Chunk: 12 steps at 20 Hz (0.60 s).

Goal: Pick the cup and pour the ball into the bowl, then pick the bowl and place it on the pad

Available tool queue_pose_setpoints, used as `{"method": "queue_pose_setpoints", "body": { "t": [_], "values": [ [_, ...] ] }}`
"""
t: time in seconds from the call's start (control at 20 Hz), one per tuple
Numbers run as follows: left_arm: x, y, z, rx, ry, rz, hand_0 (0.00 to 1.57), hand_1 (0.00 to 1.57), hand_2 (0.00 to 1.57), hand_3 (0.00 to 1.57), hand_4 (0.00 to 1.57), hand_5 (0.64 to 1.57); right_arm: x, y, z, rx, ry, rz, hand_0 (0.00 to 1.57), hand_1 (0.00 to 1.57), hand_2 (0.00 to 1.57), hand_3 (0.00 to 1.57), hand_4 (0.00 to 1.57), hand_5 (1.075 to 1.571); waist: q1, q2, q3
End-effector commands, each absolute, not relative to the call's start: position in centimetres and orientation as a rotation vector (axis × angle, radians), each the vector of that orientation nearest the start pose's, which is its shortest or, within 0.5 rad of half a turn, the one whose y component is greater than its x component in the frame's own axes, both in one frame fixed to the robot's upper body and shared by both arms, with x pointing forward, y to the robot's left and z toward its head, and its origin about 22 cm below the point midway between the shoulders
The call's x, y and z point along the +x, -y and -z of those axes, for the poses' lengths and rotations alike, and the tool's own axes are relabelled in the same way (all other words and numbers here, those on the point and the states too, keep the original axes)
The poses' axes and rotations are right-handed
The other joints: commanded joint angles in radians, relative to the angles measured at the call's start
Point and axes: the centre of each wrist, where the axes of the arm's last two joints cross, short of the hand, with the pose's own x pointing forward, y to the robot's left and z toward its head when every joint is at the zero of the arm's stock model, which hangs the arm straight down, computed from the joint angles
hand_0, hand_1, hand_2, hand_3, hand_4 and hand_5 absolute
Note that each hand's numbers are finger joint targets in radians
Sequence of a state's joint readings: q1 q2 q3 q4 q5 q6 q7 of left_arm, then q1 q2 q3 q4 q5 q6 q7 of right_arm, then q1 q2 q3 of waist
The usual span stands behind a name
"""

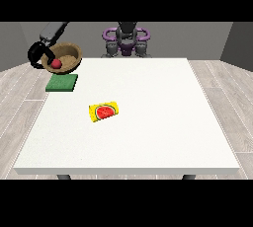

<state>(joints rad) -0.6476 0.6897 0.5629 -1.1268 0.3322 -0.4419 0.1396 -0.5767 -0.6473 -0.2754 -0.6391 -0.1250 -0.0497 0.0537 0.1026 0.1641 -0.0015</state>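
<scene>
Upper left of the frame: wooden bowl [65, 56] held aloft and tipped toward the camera, red ball [56, 63] resting inside near its lower rim. Black hand at the view's left [36, 55] curled round the bowl's left rim, clamped on it, arm running up and out of the frame's top left. Directly below the bowl, green pad [62, 82] lying flat near the far left corner of the white table [148, 122]; bowl apparently just above the pad, contact not discernible from this angle. Left of the frame's centre, yellow cup with a watermelon print [103, 111] lying on its side, well apart from bowl and pad, seemingly already emptied. No second hand visible at the view's right. Judged stage: pouring done, bowl in transit, placement on the pad the step in hand. To do it well: level the bowl before descent, since the present tilt leaves the ball close to the low rim and liable to roll out; centre the bowl's base over the green square rather than over its near edge; lower straight down until the base sits flat; only then uncurl the fingers and draw away sideways and upward, clear of the rim, to avoid dragging the bowl off the pad.
</scene>
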Motion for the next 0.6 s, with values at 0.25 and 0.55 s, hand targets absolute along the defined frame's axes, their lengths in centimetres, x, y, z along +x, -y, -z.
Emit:
{"method": "queue_pose_setpoints", "body": {
  "t": [0.25, 0.55],
  "values": [
    [30.4, -50.6, -19.0, 0.242, 1.814, -0.021, 0.0, 0.0, 0.0, 0.0, 1.2, 1.546, 34.7, 45.5, -10.4, -0.539, 1.255, 0.103, 1.57, 1.57, 1.57, 0.67, 1.07, 1.566, -0.102, -0.048, 0.001],
    [29.2, -52.6, -20.0, 0.24, 1.907, -0.018, 0.0, 0.0, 0.0, 0.0, 1.22, 1.553, 33.8, 46.1, -8.6, -0.513, 1.315, 0.163, 1.57, 1.57, 1.57, 0.49, 1.07, 1.568, -0.096, 0.039, 0.0014]
  ]
}}
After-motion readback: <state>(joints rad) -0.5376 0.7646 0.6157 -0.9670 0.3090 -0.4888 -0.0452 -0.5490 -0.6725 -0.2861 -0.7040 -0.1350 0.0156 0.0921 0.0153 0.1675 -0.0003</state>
